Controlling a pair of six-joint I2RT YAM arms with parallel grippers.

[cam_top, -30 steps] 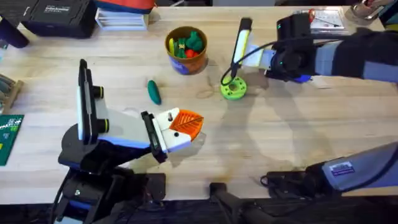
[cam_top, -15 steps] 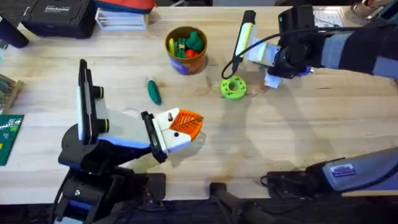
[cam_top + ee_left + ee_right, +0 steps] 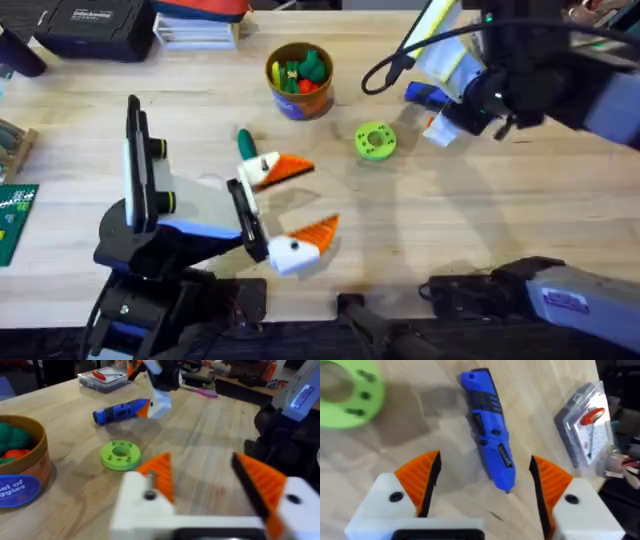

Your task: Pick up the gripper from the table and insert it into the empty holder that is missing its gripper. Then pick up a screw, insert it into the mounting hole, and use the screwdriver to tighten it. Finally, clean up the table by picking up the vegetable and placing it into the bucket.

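The counter (image 3: 420,230) is pale wood with thin grain lines and a soft, matt look. The screwdriver (image 3: 490,430) is smooth blue plastic with a slight shine. The green disc (image 3: 120,455) looks like matt plastic. The right tool (image 3: 485,487) has white plastic blocks and orange pads with little ridges. The bucket (image 3: 283,97) has a smooth wall. A clear plastic box (image 3: 587,422) looks glossy.

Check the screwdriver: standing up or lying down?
Lying flat. The screwdriver rests lengthwise on the table, between the right gripper's open fingers.
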